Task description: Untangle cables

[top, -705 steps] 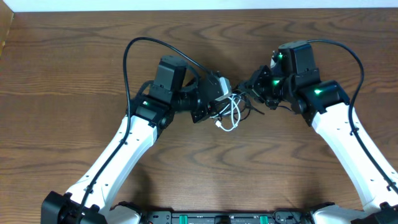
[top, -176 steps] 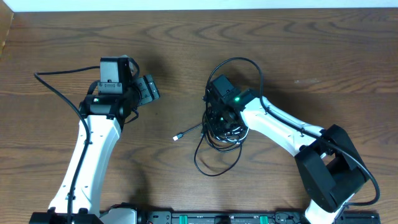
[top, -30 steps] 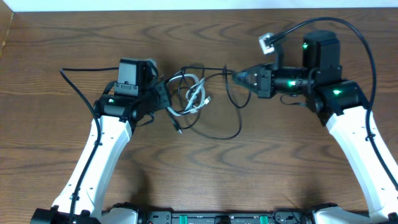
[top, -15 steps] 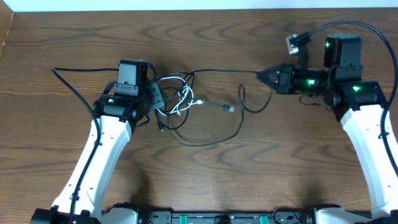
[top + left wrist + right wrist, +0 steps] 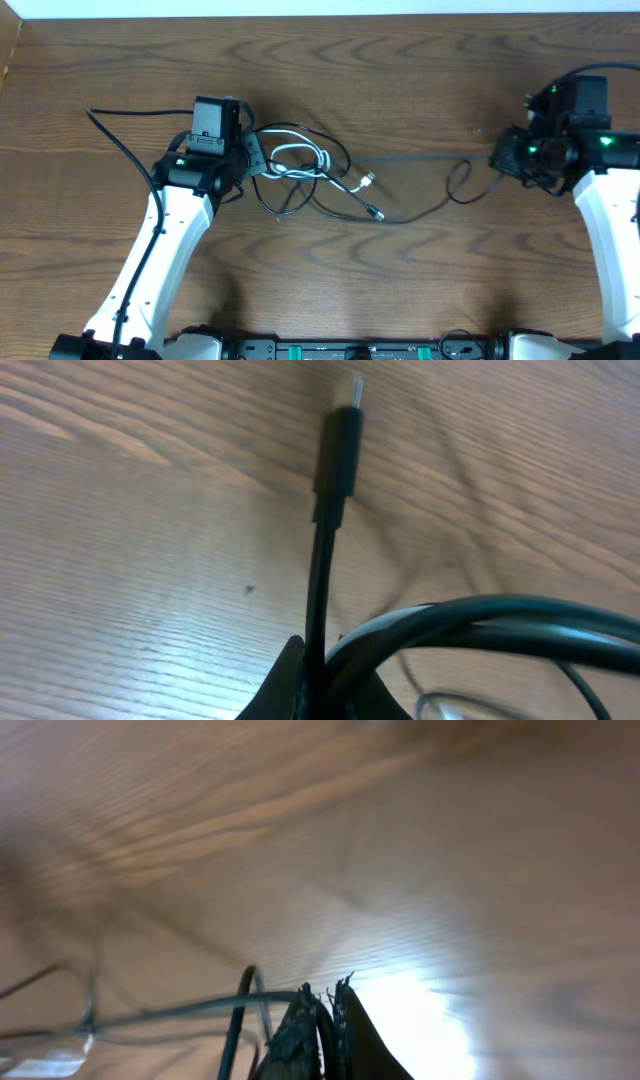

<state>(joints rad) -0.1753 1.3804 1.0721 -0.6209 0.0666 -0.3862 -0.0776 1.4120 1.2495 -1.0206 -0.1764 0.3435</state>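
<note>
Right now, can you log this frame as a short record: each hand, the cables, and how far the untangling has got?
left hand: shut on one of the black cables, at the left edge of the knot
right hand: shut on another black strand, far right of the table
white cable: looped inside the knot, plug end toward the right
progress: not yet untangled; white and black overlap beside the left hand

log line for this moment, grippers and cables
left gripper shut on cables | right gripper shut on black cable | white cable in tangle by left
</note>
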